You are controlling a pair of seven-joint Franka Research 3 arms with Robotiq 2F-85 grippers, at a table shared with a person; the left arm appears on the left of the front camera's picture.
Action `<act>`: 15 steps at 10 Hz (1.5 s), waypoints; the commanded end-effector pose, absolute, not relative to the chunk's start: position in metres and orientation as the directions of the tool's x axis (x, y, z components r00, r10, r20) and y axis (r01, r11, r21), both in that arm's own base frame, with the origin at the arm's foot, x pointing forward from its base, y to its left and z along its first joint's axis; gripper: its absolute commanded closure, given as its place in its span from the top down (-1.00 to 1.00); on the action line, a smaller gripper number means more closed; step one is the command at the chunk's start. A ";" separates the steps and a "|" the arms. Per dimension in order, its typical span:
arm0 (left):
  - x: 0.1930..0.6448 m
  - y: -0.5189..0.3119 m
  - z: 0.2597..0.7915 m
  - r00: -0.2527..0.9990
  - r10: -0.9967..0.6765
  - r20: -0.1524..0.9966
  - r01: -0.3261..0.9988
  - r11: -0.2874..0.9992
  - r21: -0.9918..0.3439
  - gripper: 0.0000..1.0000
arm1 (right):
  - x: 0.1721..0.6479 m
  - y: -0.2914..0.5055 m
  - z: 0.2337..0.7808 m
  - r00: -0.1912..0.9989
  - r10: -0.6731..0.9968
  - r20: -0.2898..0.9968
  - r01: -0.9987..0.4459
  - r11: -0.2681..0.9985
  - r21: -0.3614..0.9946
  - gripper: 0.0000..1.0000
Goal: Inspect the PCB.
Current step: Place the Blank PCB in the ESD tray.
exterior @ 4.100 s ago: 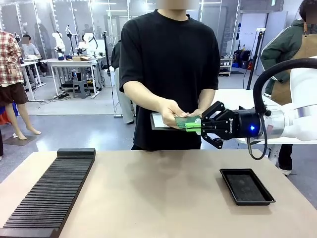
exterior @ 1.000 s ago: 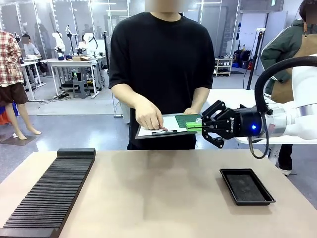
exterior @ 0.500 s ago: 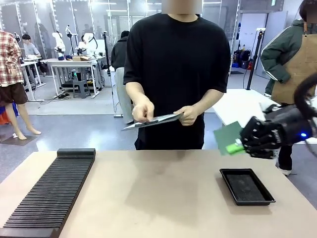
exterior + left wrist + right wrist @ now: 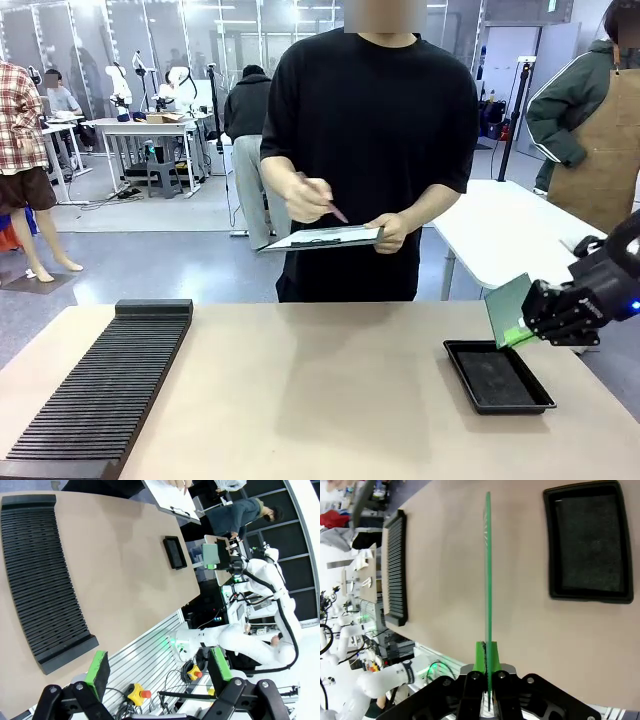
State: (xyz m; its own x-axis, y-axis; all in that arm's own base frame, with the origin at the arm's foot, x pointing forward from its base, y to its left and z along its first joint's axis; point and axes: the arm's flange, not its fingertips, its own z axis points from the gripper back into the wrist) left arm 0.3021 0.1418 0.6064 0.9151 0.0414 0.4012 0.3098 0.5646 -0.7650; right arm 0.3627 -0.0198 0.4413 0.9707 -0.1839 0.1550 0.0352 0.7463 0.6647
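The PCB (image 4: 508,309) is a thin green board held tilted on edge well above the table, still off to the side of the black tray. My right gripper (image 4: 522,330) is shut on its lower edge. In the right wrist view the PCB (image 4: 488,565) stands edge-on between the green pads, with my right gripper (image 4: 487,656) clamped on its near end. From the left wrist view the PCB (image 4: 211,555) appears far off beside the tray. My left gripper (image 4: 157,664) is open, nothing between its fingers, off the table's near side.
A black tray (image 4: 497,375) lies on the table's right part. A long black slotted rack (image 4: 105,385) fills the left side. Across the table a person holds a clipboard (image 4: 322,238) in one hand and a pen in the other.
My right gripper has carried the PCB from the person's clipboard rightward and down toward the tray. The person has lifted the pen hand over the clipboard.
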 end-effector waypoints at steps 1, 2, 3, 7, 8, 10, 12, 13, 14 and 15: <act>0.303 0.141 0.609 0.916 0.042 0.399 0.305 0.576 -0.759 1.00 | 0.387 -0.016 0.410 0.976 -0.151 0.156 0.021 0.780 0.626 -0.95; 0.303 0.141 0.609 0.916 0.042 0.399 0.305 0.576 -0.759 1.00 | 0.399 -0.017 0.395 0.974 -0.158 0.161 0.032 0.805 0.593 -0.95; 0.303 0.141 0.609 0.916 0.042 0.399 0.305 0.576 -0.759 1.00 | 0.408 -0.016 0.383 0.974 -0.160 0.158 0.041 0.819 0.572 -0.95; 0.303 0.141 0.609 0.916 0.042 0.399 0.305 0.576 -0.759 1.00 | 0.441 -0.017 0.346 0.983 -0.144 0.114 0.067 0.857 0.510 -0.95; 0.303 0.141 0.609 0.916 0.042 0.399 0.305 0.576 -0.759 1.00 | 0.449 -0.017 0.339 0.984 -0.148 0.105 0.075 0.858 0.508 -0.95; 0.303 0.141 0.609 0.916 0.042 0.399 0.305 0.576 -0.759 1.00 | 0.461 -0.015 0.325 0.980 -0.163 0.110 0.094 0.879 0.468 -0.95; 0.303 0.141 0.609 0.916 0.042 0.399 0.305 0.576 -0.759 1.00 | 0.465 -0.011 0.317 0.981 -0.167 0.100 0.106 0.890 0.443 -0.95; 0.303 0.141 0.609 0.916 0.042 0.399 0.305 0.576 -0.759 1.00 | 0.464 -0.007 0.314 0.984 -0.156 0.089 0.103 0.894 0.436 -0.95; 0.303 0.141 0.609 0.916 0.042 0.399 0.305 0.576 -0.759 1.00 | 0.463 -0.006 0.313 0.984 -0.158 0.084 0.107 0.896 0.430 -0.60; 0.303 0.141 0.609 0.916 0.042 0.399 0.305 0.576 -0.759 1.00 | 0.461 -0.006 0.315 0.981 -0.174 0.087 0.121 0.898 0.424 -0.38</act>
